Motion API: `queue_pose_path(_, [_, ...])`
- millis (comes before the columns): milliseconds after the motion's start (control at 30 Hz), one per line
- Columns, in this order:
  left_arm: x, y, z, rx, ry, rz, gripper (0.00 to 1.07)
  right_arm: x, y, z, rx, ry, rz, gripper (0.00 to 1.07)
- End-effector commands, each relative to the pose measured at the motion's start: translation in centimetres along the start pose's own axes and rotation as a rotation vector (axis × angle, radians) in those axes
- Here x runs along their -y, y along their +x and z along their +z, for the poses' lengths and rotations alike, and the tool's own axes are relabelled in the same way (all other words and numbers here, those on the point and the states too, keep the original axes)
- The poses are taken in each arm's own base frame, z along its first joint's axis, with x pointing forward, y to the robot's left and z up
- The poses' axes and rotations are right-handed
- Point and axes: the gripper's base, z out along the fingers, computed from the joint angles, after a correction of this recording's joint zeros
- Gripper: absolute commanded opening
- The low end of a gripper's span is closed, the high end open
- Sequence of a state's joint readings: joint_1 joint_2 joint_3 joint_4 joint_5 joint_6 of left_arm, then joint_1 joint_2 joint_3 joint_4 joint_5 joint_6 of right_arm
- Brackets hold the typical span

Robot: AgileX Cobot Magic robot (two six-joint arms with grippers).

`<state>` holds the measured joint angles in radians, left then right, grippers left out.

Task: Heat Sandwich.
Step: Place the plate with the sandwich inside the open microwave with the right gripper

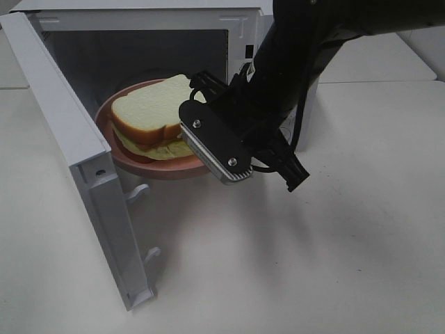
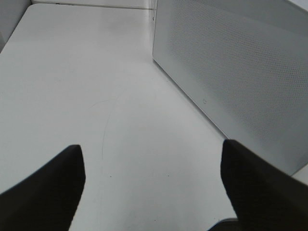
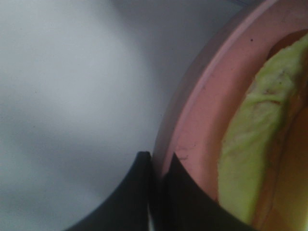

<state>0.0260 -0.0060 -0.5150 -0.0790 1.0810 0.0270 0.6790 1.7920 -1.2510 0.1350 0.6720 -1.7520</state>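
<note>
The sandwich [image 1: 154, 115], pale bread with yellowish-green filling [image 3: 245, 159], lies on a round pink plate [image 1: 118, 152]. The plate sits in the mouth of the open white microwave [image 1: 236, 31], part inside and its near edge sticking out over the front. My right gripper [image 3: 158, 162] is shut on the plate's rim [image 3: 192, 120], with one finger on each side of the rim. In the exterior high view the black right arm [image 1: 278, 76] and its wrist camera hide that grip. My left gripper [image 2: 154, 190] is open over bare table with nothing between its fingers; the exterior high view does not show it.
The microwave door [image 1: 76, 146] stands swung open to the left, reaching toward the table's front. The microwave's open door is close beside my left gripper. The white table [image 1: 334, 243] spreads to the front and right.
</note>
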Motion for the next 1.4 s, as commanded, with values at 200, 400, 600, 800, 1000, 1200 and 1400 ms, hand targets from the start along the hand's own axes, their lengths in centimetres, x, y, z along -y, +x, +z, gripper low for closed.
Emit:
queue_pose_path(200, [0.0,0.1,-0.2,0.026,0.005,-0.003,0.74,2.0,0.3,0.8,0.006,0.034,0.004,0.0])
queue_pose_path(400, [0.0,0.1,-0.2,0.026,0.005,-0.003,0.74,3.1,0.5,1.5,0.007,0.03,0.004,0.01])
queue_pose_path(600, [0.0,0.1,-0.2,0.026,0.005,-0.003,0.74,4.1,0.6,1.8,0.005,0.047,0.008,0.01])
queue_pose_path(800, [0.0,0.1,-0.2,0.026,0.005,-0.003,0.74,5.3,0.8,2.5,0.004,0.059,0.024,0.01])
queue_pose_path(1000, [0.0,0.1,-0.2,0.026,0.005,-0.003,0.74,6.0,1.1,2.9,-0.021,0.068,0.011,0.01])
queue_pose_path(1200, [0.0,0.1,-0.2,0.026,0.005,-0.003,0.74,6.8,1.3,3.1,-0.038,0.08,0.042,0.01])
queue_pose_path(1400, [0.0,0.1,-0.2,0.026,0.005,-0.004,0.74,7.8,1.5,3.6,-0.039,0.089,0.048,0.01])
